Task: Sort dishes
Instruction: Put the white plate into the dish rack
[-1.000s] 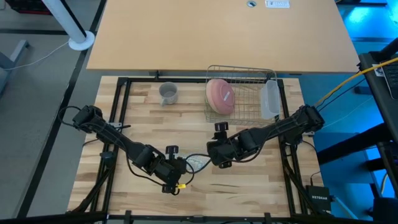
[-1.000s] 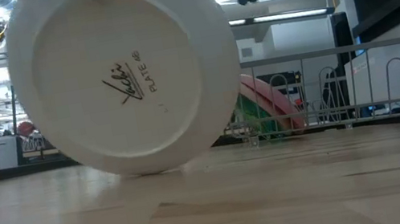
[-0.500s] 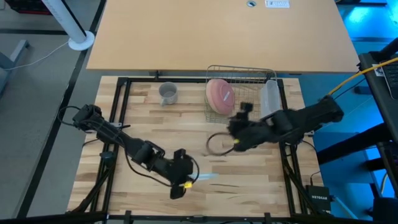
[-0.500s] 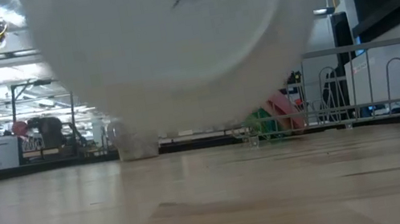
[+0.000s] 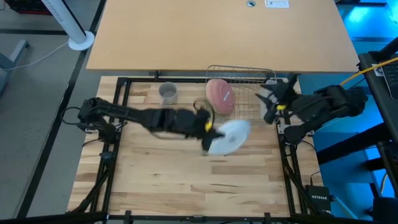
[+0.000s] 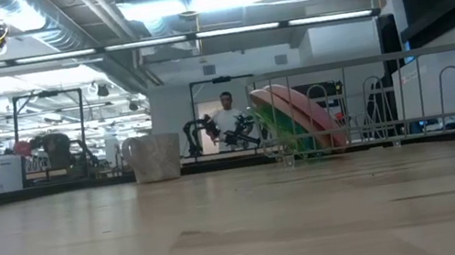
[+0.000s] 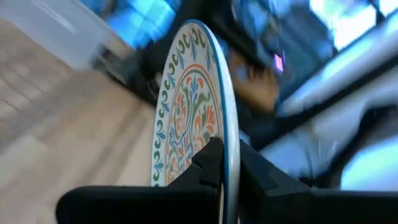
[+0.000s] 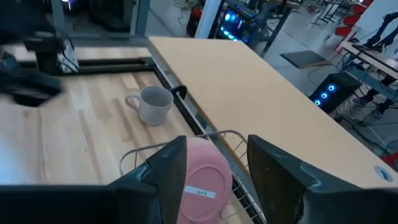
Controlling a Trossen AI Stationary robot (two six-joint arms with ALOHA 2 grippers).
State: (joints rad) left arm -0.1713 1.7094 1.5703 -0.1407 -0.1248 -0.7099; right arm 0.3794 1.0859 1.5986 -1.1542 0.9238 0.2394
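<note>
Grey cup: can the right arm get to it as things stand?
Probably yes. The right gripper hovers open by the rack; the cup stands alone, though the left gripper with the patterned plate is nearby.

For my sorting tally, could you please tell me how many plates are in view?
3: a pink plate and a green plate stand together in the wire rack; the patterned white plate is held in the left gripper, in front of the rack. None seems hidden.

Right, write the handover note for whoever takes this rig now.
Left gripper: shut on the patterned white plate, carried above the table near the wire rack.
Right gripper: open, empty, over the rack's right end.
Pink plate stands in the rack, green plate beside it.
Grey cup is on the table, left of the rack.
Left: rack the patterned plate, then deal with the cup.
</note>
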